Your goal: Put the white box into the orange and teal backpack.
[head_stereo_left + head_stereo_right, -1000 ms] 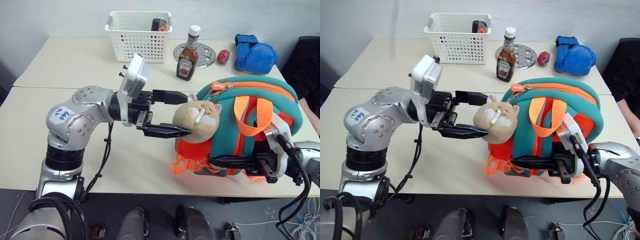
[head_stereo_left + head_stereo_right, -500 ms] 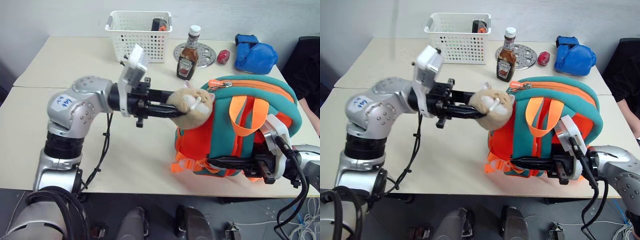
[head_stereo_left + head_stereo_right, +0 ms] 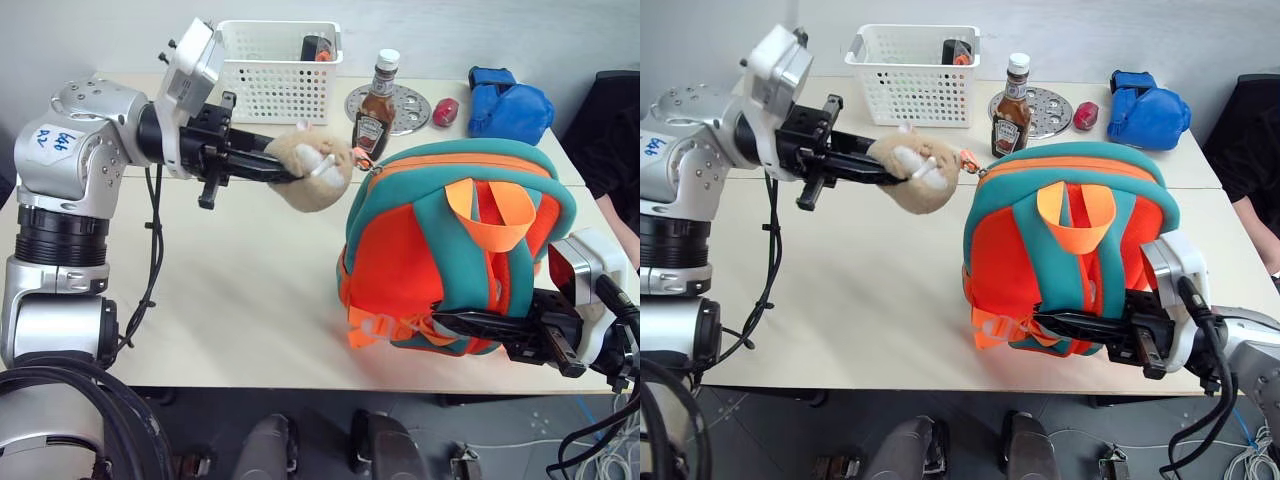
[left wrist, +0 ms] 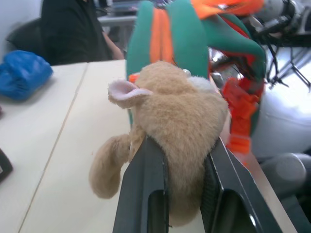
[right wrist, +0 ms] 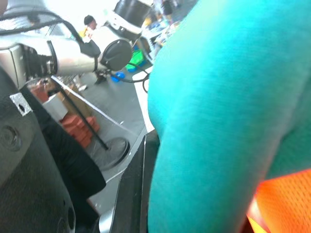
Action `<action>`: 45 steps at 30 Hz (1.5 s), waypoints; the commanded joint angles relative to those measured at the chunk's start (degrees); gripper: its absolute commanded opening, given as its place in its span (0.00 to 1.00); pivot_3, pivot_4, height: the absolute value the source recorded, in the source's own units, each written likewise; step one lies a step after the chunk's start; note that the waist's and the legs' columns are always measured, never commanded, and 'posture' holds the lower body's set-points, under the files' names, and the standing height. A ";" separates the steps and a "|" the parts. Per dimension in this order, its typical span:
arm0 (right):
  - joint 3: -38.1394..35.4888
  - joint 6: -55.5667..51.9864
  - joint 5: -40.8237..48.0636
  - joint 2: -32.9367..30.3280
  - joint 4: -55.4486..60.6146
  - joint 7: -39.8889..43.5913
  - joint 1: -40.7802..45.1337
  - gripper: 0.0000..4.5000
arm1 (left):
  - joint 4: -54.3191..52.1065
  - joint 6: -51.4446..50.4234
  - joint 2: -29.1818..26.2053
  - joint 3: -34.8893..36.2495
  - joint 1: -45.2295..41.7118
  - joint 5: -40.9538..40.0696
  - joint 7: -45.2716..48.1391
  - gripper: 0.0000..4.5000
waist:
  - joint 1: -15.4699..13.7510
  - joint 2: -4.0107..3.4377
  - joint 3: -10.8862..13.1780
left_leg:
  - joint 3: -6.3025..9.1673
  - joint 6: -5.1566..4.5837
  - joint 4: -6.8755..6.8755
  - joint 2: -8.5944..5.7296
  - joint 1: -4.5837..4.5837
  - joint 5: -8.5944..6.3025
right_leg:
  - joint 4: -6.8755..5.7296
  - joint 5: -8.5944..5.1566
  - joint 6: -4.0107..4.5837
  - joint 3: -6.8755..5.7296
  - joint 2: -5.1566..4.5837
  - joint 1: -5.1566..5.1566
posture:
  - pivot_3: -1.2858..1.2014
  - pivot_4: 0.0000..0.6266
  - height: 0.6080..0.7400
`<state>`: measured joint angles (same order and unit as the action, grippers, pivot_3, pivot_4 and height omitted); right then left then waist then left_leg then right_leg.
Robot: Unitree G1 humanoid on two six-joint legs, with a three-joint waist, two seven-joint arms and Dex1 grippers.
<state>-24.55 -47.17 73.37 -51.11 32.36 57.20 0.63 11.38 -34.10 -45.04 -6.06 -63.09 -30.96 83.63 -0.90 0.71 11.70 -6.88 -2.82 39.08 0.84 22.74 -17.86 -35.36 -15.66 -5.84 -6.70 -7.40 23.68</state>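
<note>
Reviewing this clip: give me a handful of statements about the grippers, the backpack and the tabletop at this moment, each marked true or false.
1. The left gripper is clamped on the tan plush toy. True.
2. The plush toy lies flat on the table. False: it is held up in the air beside the backpack.
3. The right gripper grips the lower part of the backpack. True.
4. The ketchup bottle stands inside the white basket. False: it stands on the table beside the basket.
5. The blue boxing glove sits on the backpack. False: it lies on the table behind it.
</note>
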 commanded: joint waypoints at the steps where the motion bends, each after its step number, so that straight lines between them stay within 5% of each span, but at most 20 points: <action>1: -1.33 1.47 1.15 1.04 0.34 -1.02 0.45 0.00 | -7.63 0.84 -2.43 -0.58 7.22 0.90 1.66 0.10 | 0.10 0.00 0.00 | 0.00 0.00 0.01 0.01 0.00 0.00 | -0.03 -0.01 0.01 0.01 0.00 0.01 | 0.52 0.24 1.00; 9: -0.40 3.01 -0.83 3.41 -1.95 -4.50 3.19 0.00 | -17.06 6.31 -3.52 -3.73 21.15 6.90 -1.37 0.10 | -0.36 0.01 0.00 | 0.03 -0.01 0.04 0.01 0.00 0.00 | 0.19 -0.01 0.01 0.31 -0.15 0.00 | 0.52 0.24 1.00; 22: 1.07 4.33 -3.33 7.23 -5.24 -6.77 5.73 0.00 | -17.35 3.16 -6.38 -3.12 20.22 4.43 3.57 0.10 | -0.22 0.00 0.00 | 0.04 -0.02 0.04 0.02 0.02 0.00 | 0.06 -0.01 0.02 0.25 -0.09 0.00 | 0.52 0.24 1.00; 29: 0.06 3.64 -1.38 7.50 -4.26 -5.67 4.53 0.00 | -17.59 16.69 -10.30 -10.17 26.04 15.66 5.03 0.10 | -0.13 -0.01 0.00 | 0.01 -0.01 0.01 0.02 -0.01 -0.01 | 0.17 -0.02 0.03 0.30 -0.10 0.01 | 0.52 0.24 1.00; 38: 6.56 4.96 -7.92 1.72 7.69 2.47 -1.09 0.00 | -6.08 19.13 3.98 -9.81 19.53 20.56 -8.12 0.10 | -0.65 -0.02 -0.09 | 0.05 -0.22 0.11 0.00 0.08 -0.16 | 0.27 0.03 -0.05 0.25 -0.16 -0.02 | 0.52 0.24 1.00; 45: 9.85 7.26 -14.95 2.85 4.30 -1.16 0.44 0.00 | -3.51 18.13 4.90 -8.41 18.19 19.37 -6.72 0.10 | -0.44 -0.03 -0.10 | -0.01 -0.19 0.10 0.00 0.07 -0.15 | 0.04 0.04 -0.06 0.17 -0.10 0.02 | 0.52 0.24 1.00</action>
<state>-15.00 -40.85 59.34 -48.62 36.86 56.71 1.02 8.49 -15.39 -39.19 -16.18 -44.78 -10.88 76.15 -1.34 0.68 11.60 -6.88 -3.01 39.18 0.84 22.81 -18.00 -35.32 -15.63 -5.90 -6.55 -7.48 23.69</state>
